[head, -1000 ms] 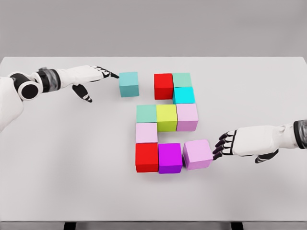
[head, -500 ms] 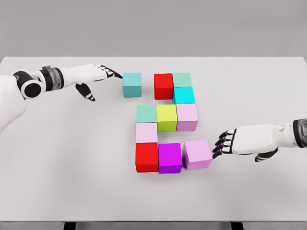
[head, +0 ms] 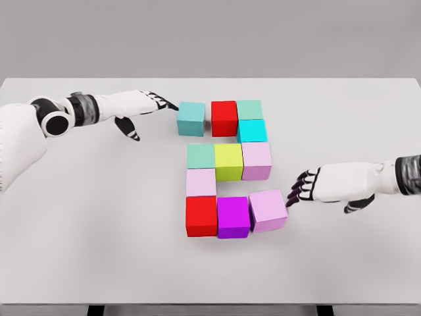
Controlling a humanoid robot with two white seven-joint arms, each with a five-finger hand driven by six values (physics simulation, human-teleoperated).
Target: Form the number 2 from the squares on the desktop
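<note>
Squares nearly forming the 2 — teal block (head: 191,119) nudged by extended left-hand fingertips (head: 168,103) toward red block (head: 224,118), lilac block (head: 268,210) squared by loosely spread right hand (head: 309,186) — nothing gripped.

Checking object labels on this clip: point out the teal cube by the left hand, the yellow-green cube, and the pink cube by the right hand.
teal cube (head: 191,118), head view, top face.
yellow-green cube (head: 228,158), head view, top face.
pink cube (head: 268,209), head view, top face.
</note>
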